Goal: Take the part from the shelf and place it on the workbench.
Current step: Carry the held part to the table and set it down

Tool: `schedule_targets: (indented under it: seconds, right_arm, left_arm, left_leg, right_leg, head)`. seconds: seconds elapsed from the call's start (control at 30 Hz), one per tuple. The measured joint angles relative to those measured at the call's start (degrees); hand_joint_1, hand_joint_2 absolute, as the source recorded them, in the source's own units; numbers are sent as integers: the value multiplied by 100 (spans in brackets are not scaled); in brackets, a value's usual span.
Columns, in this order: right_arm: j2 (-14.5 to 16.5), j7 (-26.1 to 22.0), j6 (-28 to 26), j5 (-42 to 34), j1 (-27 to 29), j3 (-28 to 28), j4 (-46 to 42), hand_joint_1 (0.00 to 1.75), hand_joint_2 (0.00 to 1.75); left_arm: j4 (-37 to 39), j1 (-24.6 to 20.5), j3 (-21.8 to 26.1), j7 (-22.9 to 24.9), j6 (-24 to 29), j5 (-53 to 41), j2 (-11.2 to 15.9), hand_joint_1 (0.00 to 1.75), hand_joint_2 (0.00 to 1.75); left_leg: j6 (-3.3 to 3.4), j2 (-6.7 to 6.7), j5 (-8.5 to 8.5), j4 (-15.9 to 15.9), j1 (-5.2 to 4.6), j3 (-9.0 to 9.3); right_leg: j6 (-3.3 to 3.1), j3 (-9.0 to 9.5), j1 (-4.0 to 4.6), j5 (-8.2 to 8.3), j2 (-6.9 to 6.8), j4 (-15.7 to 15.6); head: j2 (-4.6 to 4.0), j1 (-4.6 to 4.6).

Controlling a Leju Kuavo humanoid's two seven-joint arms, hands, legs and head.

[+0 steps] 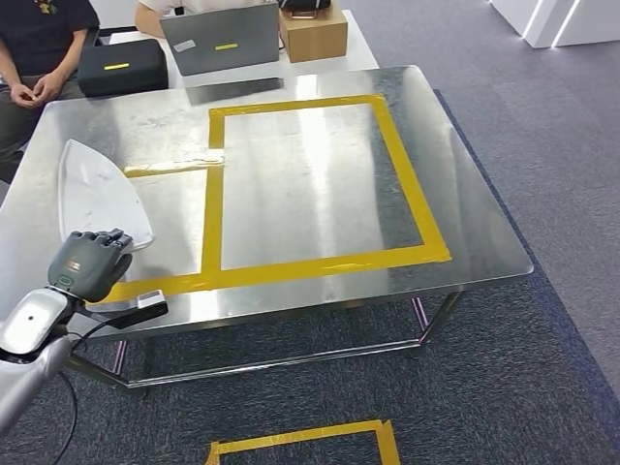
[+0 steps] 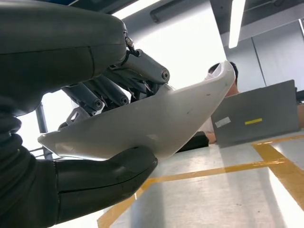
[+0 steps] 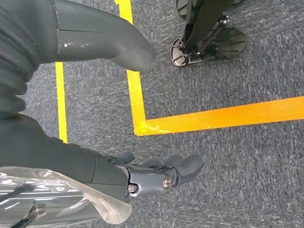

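The part is a thin white curved shell, pointed at its far end. My left hand grips its near edge at the front left corner of the steel workbench. In the left wrist view the part sits between the thumb below and the fingers above, lifted a little off the tabletop. It lies left of the yellow tape rectangle. My right hand hangs over grey carpet, fingers apart, holding nothing.
At the table's far side sit a person, a black case, a grey laptop and a cardboard box. Yellow tape marks the carpet in front of the bench. A wheeled stand base is near my right hand.
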Motion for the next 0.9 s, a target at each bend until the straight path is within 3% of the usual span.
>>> schedule_targets:
  seconds: [0.17, 0.3, 0.6, 0.73, 0.9]
  right_arm:
    - [0, 0, 3, 30, -3, 0, -9, 0, 175]
    - [0, -1, 7, 52, -3, 0, -10, 0, 0]
    - [0, -2, 14, 73, -2, 0, -10, 0, 0]
    - [0, -2, 19, 73, -4, 2, -9, 0, 0]
    - [0, -9, 24, 71, -3, 2, -10, 0, 0]
  left_arm:
    - [16, 1, -169, -64, 6, 125, 86, 175, 175]
    - [20, 22, -264, -173, 189, 204, 112, 0, 175]
    - [19, 56, -321, -307, 446, 340, 113, 0, 175]
    - [18, 57, -328, -368, 497, 402, 110, 0, 0]
    - [12, 60, -330, -451, 586, 502, 110, 0, 0]
  left_leg:
    - [0, 0, 0, 0, 0, 0]
    - [0, 0, 0, 0, -1, 0]
    - [0, 0, 0, 0, -1, 0]
    - [0, 0, 0, 0, -1, 1]
    - [0, 0, 0, 0, -1, 1]
  right_leg:
    - [0, 1, 0, 0, -1, 0]
    - [0, 2, 0, 0, -1, 0]
    - [0, 2, 1, 0, -2, 0]
    - [0, 2, 1, 0, -2, 0]
    - [0, 2, 1, 0, -2, 0]
  head:
    - [0, 0]
    - [0, 0]
    - [0, 0]
    - [0, 1]
    - [0, 0]
